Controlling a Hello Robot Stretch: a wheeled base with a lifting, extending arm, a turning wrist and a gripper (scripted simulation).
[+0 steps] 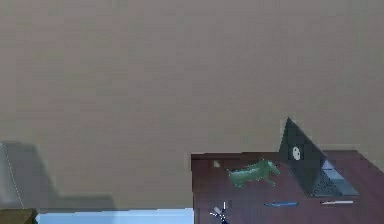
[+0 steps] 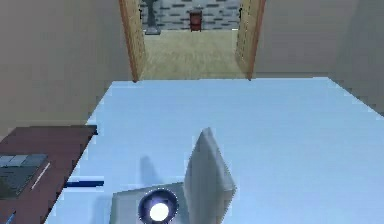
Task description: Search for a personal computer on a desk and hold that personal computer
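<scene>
**Laptop on desk, forward view's lower right**

Laptop (image 1: 312, 163) sits on the dark desk (image 1: 210, 180), lid raised. The lid leans toward the view's left and the base lies to its right. The long axis runs from near to far, slightly slanted. The picture's bottom and right edges cut off the desk.

In the arm side view, a grey slab (image 2: 18, 175) lies on the desk at the left edge, cut off. Whether it is the laptop cannot be told.

Gripper state: cannot be told.

Beside the laptop lie a green object (image 1: 252, 174) of unclear kind and two pens (image 1: 281, 204). A grey part of the gripper (image 2: 207, 180) stands near the desk, with a doorway (image 2: 193, 40) beyond.
</scene>
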